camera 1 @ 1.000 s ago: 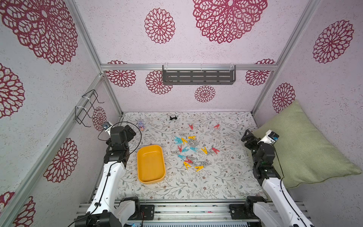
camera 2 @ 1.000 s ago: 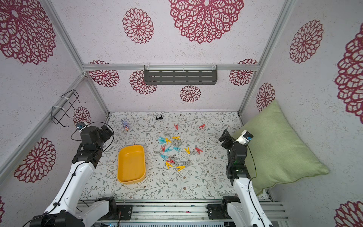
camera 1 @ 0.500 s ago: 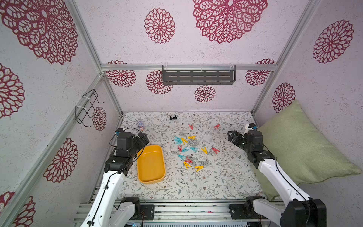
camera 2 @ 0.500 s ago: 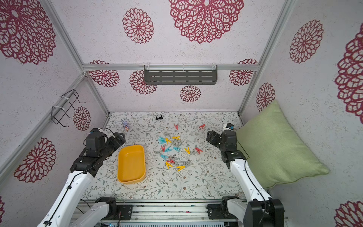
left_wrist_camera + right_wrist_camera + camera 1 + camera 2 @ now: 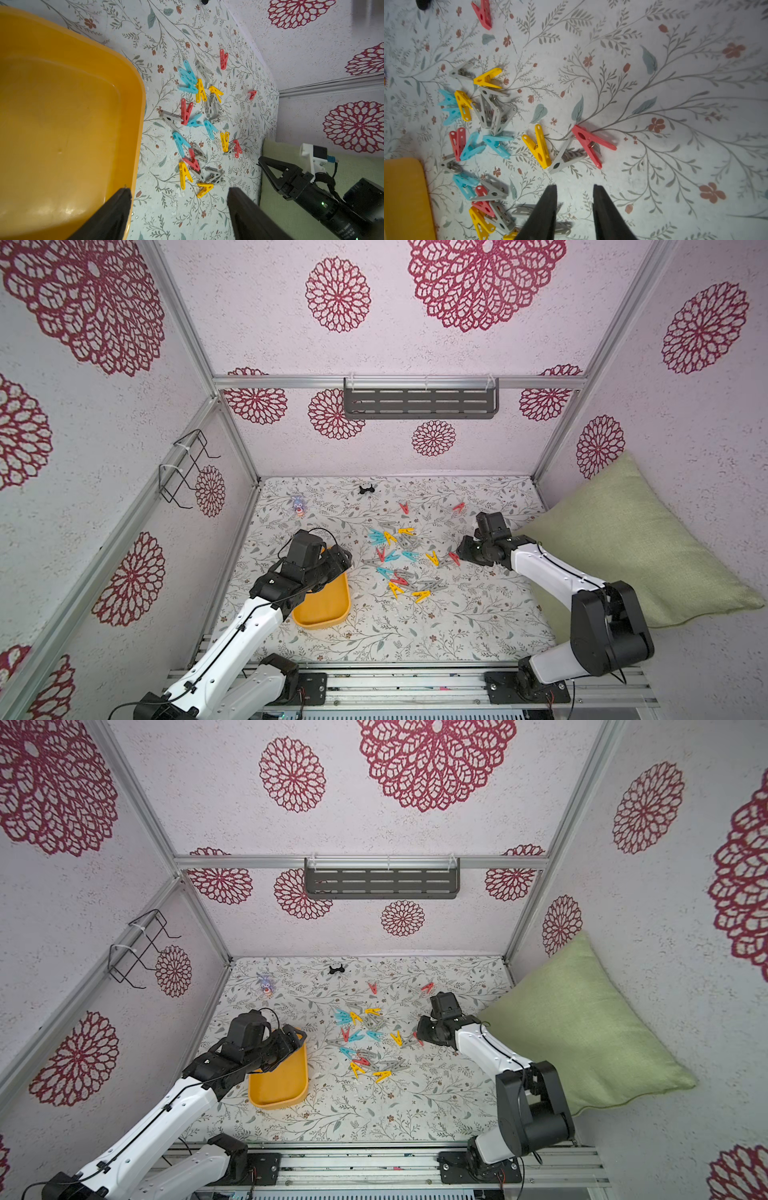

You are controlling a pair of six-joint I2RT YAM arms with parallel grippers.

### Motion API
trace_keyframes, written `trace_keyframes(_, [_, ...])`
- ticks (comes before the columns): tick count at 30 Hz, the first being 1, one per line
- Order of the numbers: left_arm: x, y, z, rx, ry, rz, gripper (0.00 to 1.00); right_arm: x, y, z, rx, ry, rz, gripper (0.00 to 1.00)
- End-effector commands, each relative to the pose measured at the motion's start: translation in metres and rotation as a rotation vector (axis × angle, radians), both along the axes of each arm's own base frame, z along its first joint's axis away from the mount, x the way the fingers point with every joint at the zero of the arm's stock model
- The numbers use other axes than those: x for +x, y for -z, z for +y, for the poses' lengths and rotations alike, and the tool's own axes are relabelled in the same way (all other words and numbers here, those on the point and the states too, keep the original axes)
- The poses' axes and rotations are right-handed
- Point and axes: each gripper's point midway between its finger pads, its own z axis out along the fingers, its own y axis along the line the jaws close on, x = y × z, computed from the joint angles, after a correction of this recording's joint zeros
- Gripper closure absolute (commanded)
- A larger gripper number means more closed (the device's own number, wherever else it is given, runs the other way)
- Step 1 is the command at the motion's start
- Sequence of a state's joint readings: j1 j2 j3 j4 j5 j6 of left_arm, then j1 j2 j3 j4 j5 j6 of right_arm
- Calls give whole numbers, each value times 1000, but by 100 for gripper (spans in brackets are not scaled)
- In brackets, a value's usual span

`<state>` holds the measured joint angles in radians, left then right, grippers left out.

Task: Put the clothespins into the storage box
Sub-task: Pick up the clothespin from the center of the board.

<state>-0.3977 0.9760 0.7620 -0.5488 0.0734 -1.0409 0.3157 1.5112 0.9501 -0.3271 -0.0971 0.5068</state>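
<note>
Reaching for small V-shaped plastic clothespins [image 5: 537, 145]. Right gripper [image 5: 575, 187] narrowly parted, empty, red peg [image 5: 588, 143] just ahead; left gripper [image 5: 179, 189] parted, empty. Next: lower, pinch 1.

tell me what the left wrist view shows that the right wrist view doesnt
Left wrist only: the empty inside of the storage box; the right end effector seen from the side; the green pillow; the flowered wall; the left end effector, spread wide. Right wrist only: the right end effector's own fingers from behind, apart with nothing between them. Both: the scattered clothespins, all lying on the floral tabletop, and at least a corner of the storage box.
</note>
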Motion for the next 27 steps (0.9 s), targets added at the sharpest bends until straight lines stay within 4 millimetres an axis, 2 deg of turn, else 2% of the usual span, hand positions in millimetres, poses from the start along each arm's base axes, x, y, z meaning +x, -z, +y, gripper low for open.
trace_keyframes(1, [3,-5,-3,-29,-25,-19,20,-4,11,-7,-115,-75,38,66])
trace_keyframes(10, [7,-3,-2,-23,-41,-13,20,-8,45,-2,-199,-190,124,68])
trace_keyframes(22, [19,-2,-8,-22,-38,4,19,4,68,0,-266,-239,170,72])
trace_keyframes(27, [19,0,-7,-17,-50,7,18,9,75,2,-270,-250,184,78])
